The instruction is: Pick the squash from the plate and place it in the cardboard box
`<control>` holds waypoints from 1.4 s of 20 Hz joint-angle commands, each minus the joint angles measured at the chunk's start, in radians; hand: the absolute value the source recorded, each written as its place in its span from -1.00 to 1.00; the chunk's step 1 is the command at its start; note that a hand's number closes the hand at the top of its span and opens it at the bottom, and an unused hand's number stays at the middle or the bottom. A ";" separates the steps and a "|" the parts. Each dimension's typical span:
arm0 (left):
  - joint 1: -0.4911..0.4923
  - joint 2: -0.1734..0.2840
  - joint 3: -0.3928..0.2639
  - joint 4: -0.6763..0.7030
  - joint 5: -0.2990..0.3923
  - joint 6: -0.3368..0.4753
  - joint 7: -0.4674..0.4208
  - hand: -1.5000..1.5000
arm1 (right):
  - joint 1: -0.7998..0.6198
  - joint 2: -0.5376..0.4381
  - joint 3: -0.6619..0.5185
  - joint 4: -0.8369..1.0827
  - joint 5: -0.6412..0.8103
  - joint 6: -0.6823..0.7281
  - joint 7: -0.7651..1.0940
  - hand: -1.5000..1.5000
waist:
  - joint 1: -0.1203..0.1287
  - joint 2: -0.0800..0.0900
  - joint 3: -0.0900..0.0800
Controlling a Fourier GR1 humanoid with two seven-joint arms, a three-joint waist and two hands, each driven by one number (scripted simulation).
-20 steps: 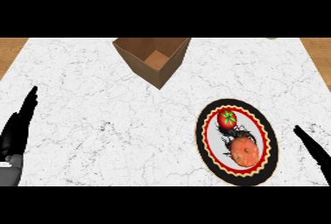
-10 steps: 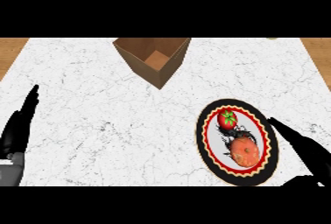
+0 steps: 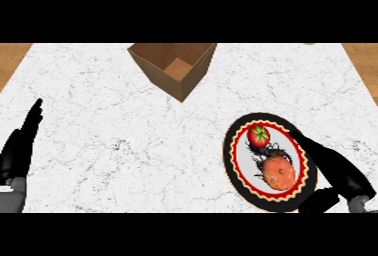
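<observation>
Squash (image 3: 280, 171): round, orange, ribbed, on plate (image 3: 235, 159).

We found no readable text, labels, brands or numbers anywhere; the cardboard box (image 3: 176, 70) was plain brown, the plate (image 3: 238, 172) carried only a red and black patterned rim and a dark scribbled motif we could not read as letters, and the white counter (image 3: 118, 130) showed only marbled veins
</observation>
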 commanded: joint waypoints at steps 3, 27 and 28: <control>0.070 -0.026 0.016 -0.097 -0.046 -0.017 0.022 0.00 | -0.004 0.085 -0.008 -0.059 0.051 0.069 0.071 -1.00 | 0.001 -0.001 0.000; -0.003 -0.037 0.136 -0.013 -0.082 -0.128 0.005 0.00 | 0.006 0.240 -0.021 0.004 0.202 0.155 0.050 -1.00 | -0.001 0.000 0.000; -0.024 -0.068 0.126 -0.006 -0.093 -0.105 0.002 0.00 | -0.064 0.271 -0.019 0.033 0.220 0.181 0.103 -1.00 | 0.000 0.000 0.000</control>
